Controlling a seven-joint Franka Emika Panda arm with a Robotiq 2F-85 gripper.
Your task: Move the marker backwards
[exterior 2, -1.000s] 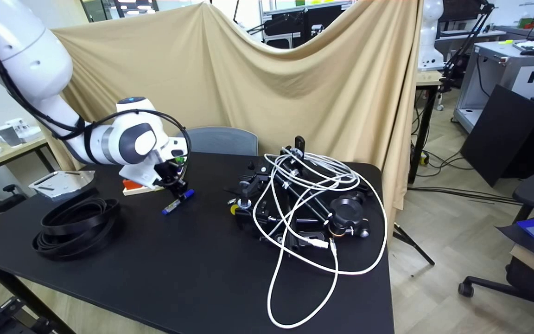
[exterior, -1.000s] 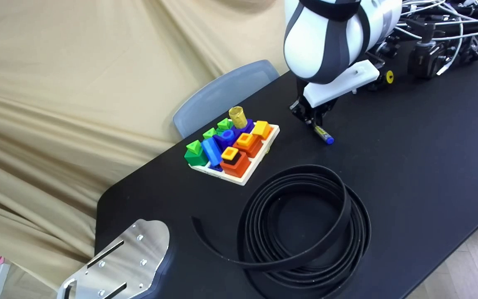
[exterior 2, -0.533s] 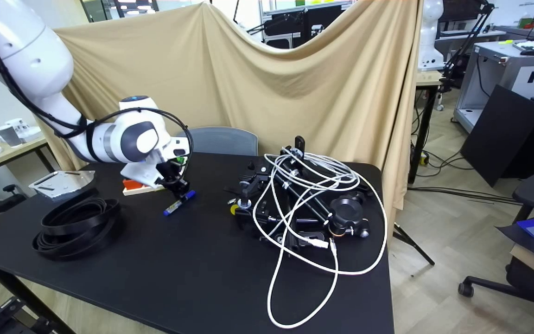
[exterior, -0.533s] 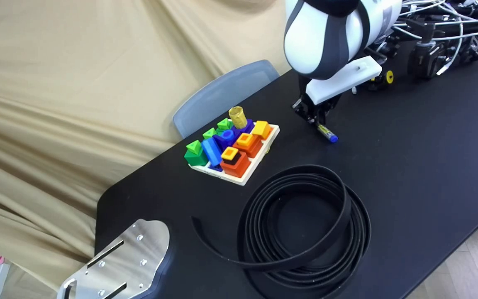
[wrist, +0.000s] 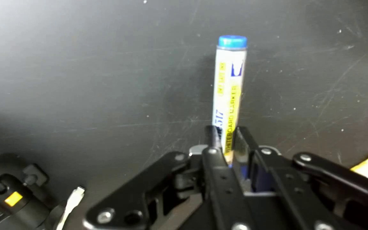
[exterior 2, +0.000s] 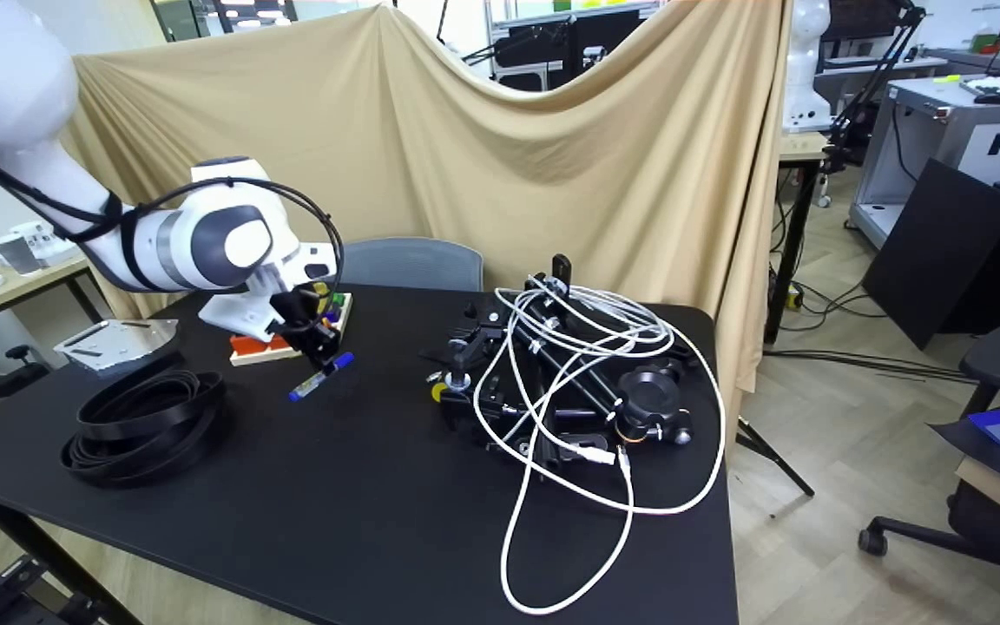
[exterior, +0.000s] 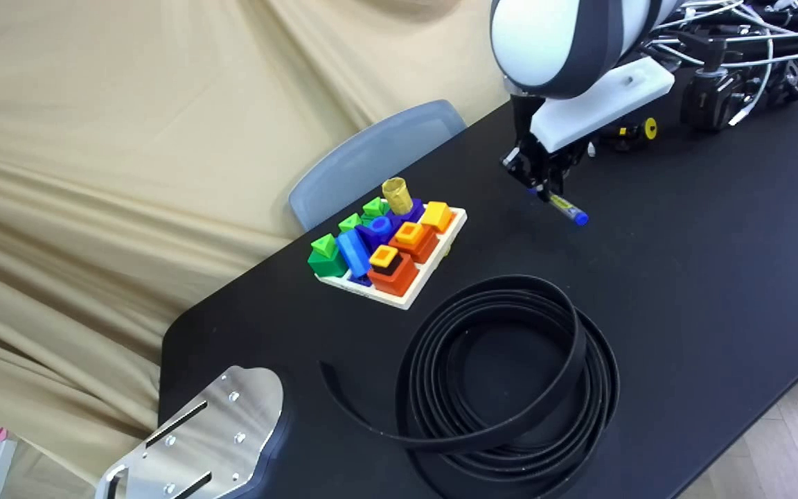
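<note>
A whiteboard marker with a white and yellow label and blue ends shows in both exterior views point(exterior: 568, 207) point(exterior 2: 307, 386) and lengthwise in the wrist view point(wrist: 229, 86). My gripper point(wrist: 226, 135) is shut on the marker, with one finger on each side of its body. In an exterior view the gripper point(exterior: 552, 193) holds it near the black table top; a blue end sticks out on each side. I cannot tell whether the marker touches the table. The stretch between the fingers is partly hidden.
A wooden shape board point(exterior: 432, 269) with coloured blocks stands beside the gripper. A coiled black strap point(exterior: 510, 436) and a metal plate point(exterior: 205, 436) lie on the table point(exterior: 704, 277). Black tripod gear point(exterior 2: 543, 373) with white cables point(exterior 2: 509, 529) lies on it too. A grey chair point(exterior 2: 417, 263) stands behind.
The gripper and marker have moved together, up and to the right in an exterior view, and slightly left in an exterior view from elsewhere. The marker stays between the fingers.
</note>
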